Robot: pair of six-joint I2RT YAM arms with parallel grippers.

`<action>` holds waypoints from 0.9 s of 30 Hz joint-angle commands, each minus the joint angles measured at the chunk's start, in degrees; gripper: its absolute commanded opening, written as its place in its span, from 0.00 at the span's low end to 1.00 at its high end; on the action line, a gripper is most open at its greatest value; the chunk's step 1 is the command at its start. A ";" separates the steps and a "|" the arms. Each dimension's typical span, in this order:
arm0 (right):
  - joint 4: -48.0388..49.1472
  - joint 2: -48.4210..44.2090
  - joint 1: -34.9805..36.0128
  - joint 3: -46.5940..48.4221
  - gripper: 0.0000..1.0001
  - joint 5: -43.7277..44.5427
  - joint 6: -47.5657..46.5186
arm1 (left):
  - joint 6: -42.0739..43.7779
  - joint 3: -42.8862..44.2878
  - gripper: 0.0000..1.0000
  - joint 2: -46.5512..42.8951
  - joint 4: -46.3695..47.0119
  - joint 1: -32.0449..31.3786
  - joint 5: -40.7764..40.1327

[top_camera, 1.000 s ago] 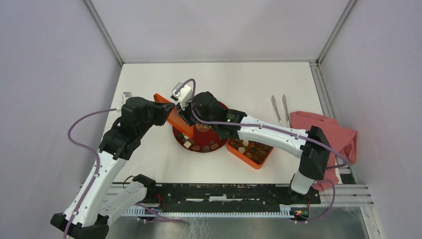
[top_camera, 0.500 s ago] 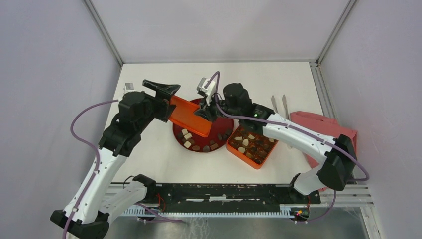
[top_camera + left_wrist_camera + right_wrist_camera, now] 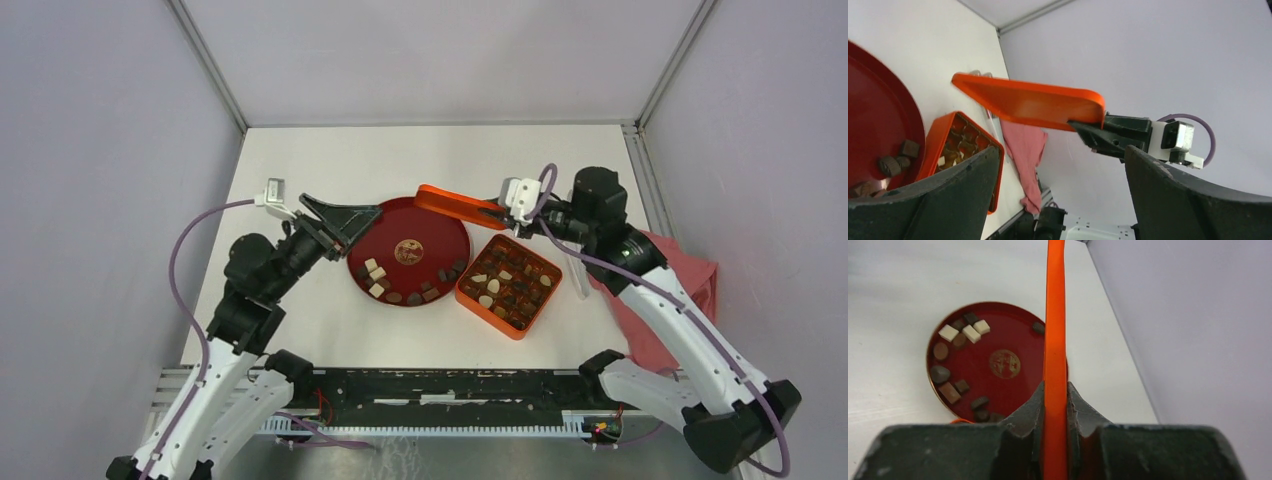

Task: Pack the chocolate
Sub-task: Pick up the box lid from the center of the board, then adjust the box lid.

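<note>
Lying in two groups, the small brown and cream-white chocolate pieces [image 3: 377, 289] are split. Roughly ten sit loose along the near arc of the round red plate [image 3: 420, 225], around its flat tan centre emblem [image 3: 407, 250], and many more fill the gridded square orange box [image 3: 462, 293] just beside the plate on its right. From above the grid looks mostly full, though whether any cell is bare is hard to tell at this size.

The box stands uncovered. Its flat orange lid [image 3: 455, 203] is held in the air over the plate's far edge, pinched by one end between the pressed-together fingers of the right gripper [image 3: 1054, 405]. The left gripper [image 3: 345, 217] hovers at the plate's left rim with its fingers spread wide and nothing between them.

By my reading, the packing is well past halfway. The plate's pieces have yet to go into the box, and the lid has yet to go on. A pink cloth [image 3: 640, 255] lies at the white table's [image 3: 300, 300] right edge.
</note>
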 commanded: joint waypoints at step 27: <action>2.55 -8.49 -4.34 -12.66 0.00 7.95 -17.25 | -35.54 20.34 0.94 41.04 -5.14 -24.31 -28.47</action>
